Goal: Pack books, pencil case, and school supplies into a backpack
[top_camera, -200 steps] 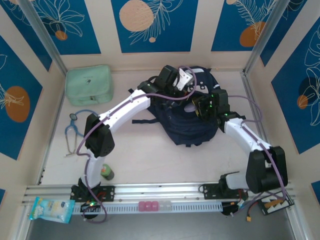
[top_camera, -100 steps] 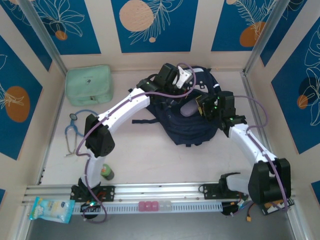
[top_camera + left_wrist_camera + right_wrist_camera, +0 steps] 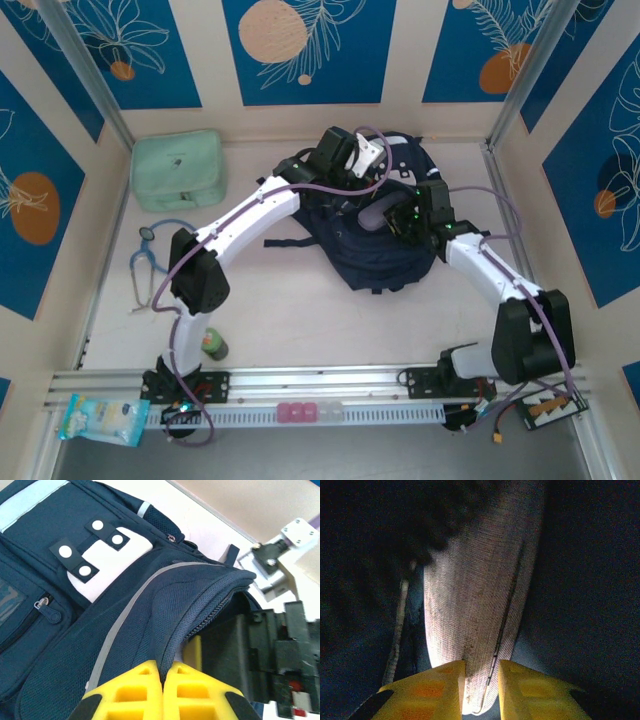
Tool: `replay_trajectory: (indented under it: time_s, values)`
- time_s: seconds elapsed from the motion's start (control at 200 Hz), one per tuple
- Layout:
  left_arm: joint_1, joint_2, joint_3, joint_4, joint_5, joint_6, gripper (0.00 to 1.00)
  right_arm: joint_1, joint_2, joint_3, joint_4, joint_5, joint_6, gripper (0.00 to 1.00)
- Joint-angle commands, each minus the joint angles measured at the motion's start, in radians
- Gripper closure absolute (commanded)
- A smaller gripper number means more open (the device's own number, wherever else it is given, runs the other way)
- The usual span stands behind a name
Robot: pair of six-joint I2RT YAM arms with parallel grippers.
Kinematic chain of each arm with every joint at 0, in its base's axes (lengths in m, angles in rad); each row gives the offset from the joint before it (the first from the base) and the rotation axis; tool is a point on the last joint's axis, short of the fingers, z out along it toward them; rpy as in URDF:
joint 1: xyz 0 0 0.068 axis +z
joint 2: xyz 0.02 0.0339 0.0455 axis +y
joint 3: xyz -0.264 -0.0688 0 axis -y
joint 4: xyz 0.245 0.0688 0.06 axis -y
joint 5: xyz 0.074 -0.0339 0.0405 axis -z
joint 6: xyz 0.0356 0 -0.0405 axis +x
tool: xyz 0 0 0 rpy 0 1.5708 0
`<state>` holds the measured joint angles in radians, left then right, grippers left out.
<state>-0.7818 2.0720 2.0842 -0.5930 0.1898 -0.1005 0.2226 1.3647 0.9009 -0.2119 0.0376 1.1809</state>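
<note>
The navy backpack [image 3: 385,255] lies at the middle back of the table, its white patches [image 3: 107,560] facing up. My left gripper [image 3: 162,672] is shut on the zipper edge of the backpack's [image 3: 75,605] flap and holds the mouth up. The pencil case, a greyish-purple oblong case [image 3: 372,213], sticks into that mouth. My right gripper [image 3: 481,680] is shut on the case's [image 3: 480,600] near end, with dark backpack lining [image 3: 585,580] all round; from above this gripper [image 3: 392,216] sits at the opening's right side. The books are out of view.
A mint-green bag [image 3: 178,170] stands at the back left. A stethoscope [image 3: 150,265] lies along the left wall and a small green bottle [image 3: 213,345] stands by the left arm's base. A wipes packet [image 3: 100,418] rests on the front rail. Side walls close in on both sides.
The right gripper drew back from the backpack mouth, baring the purple case, then came forward again and closed its jaws on the case's end. The left arm stayed still.
</note>
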Motion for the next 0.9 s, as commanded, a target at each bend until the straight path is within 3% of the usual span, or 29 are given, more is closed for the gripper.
replay_trajectory:
  time_s: [0.0,0.185,0.365,0.435,0.59,0.73,0.895]
  values:
    - [-0.003,-0.014,0.041,0.065,0.043,-0.025,1.0,0.005,0.062,0.05,0.075,0.002,-0.057,0.77]
    - [-0.003,-0.012,0.037,0.061,0.043,-0.025,1.0,-0.014,0.155,0.098,0.11,-0.085,-0.069,0.79]
    - [-0.002,-0.01,0.008,0.067,0.068,-0.031,0.98,-0.009,-0.026,0.005,0.033,-0.033,-0.109,0.72]
    - [0.0,-0.012,-0.007,0.076,0.091,-0.031,0.88,-0.009,-0.128,-0.044,-0.046,0.03,-0.118,0.66]
    - [0.011,-0.039,-0.066,0.092,0.15,-0.043,0.44,-0.023,-0.301,-0.104,-0.244,0.186,-0.118,0.55]
    - [0.036,-0.141,-0.24,0.181,0.17,-0.084,0.17,-0.033,-0.38,-0.096,-0.328,0.268,-0.147,0.44]
    - [0.12,-0.239,-0.492,0.31,0.12,-0.251,0.12,-0.07,-0.332,-0.054,-0.281,0.157,-0.231,0.28]
